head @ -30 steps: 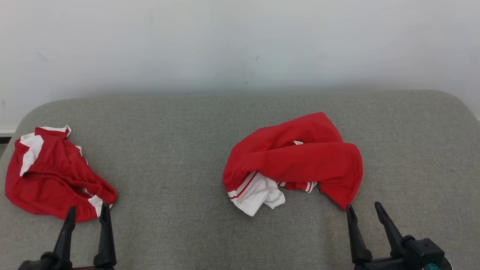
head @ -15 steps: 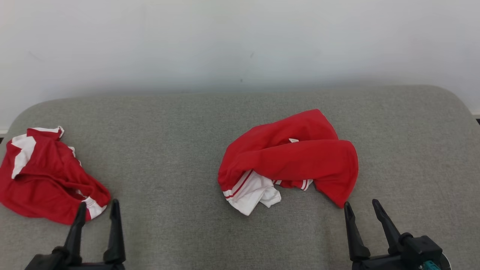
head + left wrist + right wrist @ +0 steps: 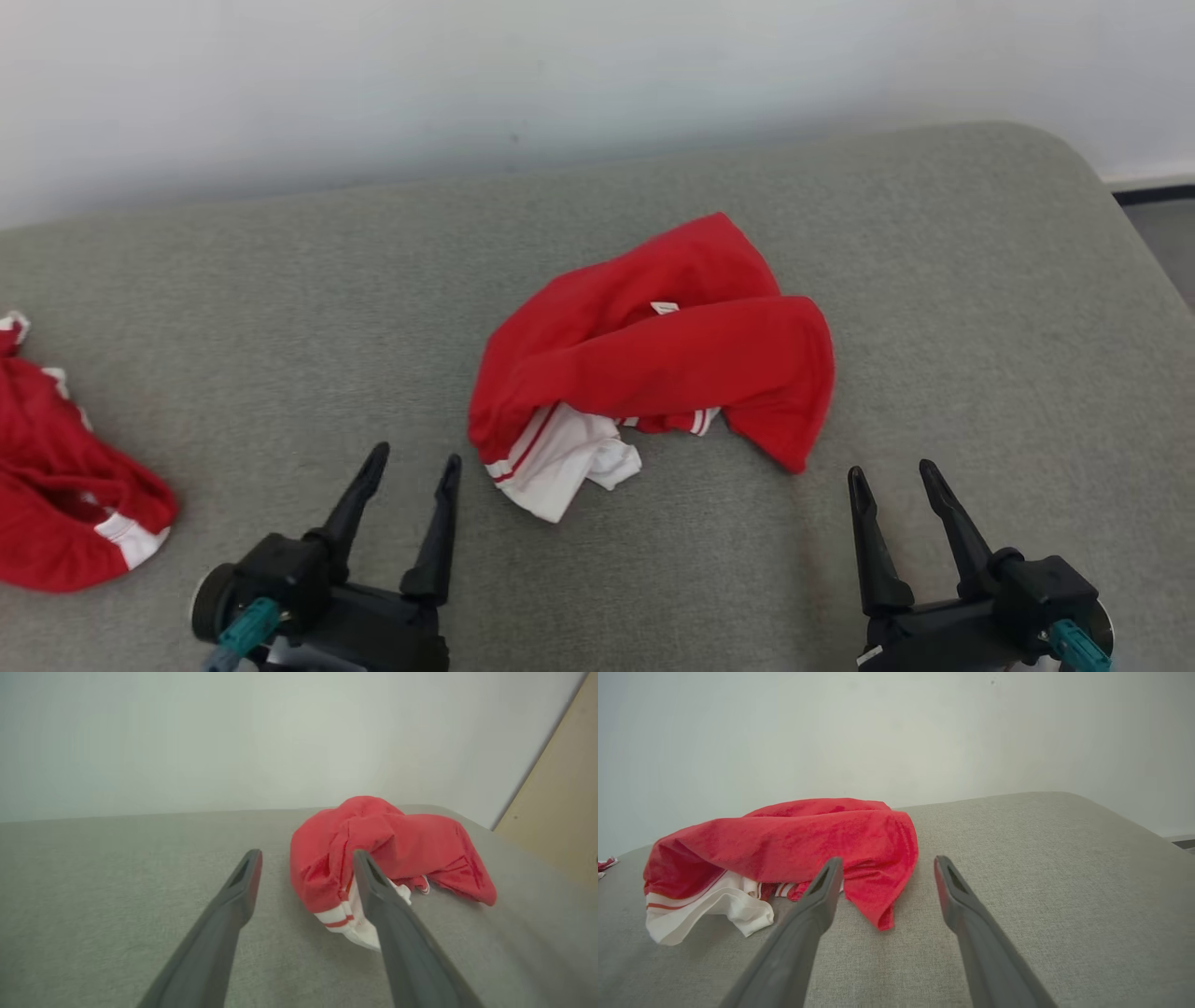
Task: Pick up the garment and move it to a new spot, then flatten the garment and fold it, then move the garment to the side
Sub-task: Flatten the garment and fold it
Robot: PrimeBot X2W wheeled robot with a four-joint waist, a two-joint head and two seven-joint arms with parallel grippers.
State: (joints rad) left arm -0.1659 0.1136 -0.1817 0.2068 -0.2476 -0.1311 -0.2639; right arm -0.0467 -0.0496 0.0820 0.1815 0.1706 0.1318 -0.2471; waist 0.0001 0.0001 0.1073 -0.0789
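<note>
A crumpled red garment (image 3: 653,359) with white striped cuffs lies in a heap in the middle of the grey cushioned surface (image 3: 280,280). My left gripper (image 3: 416,457) stands open just short of its white lower-left corner, touching nothing. In the left wrist view the garment (image 3: 392,849) sits a little ahead and right of that gripper (image 3: 306,856). My right gripper (image 3: 889,471) is open too, just below and right of the heap's red right tip. The right wrist view shows the garment (image 3: 784,844) ahead and left of the right gripper (image 3: 885,863).
A second red and white garment (image 3: 65,485) lies bunched at the surface's left edge. A pale wall (image 3: 560,75) runs behind the surface. The surface's rounded right corner drops off to the floor (image 3: 1162,233) at the far right.
The head camera has swung right and down, so everything shifts left in view. My left gripper has moved right, from beside the left garment to near the middle heap's white corner.
</note>
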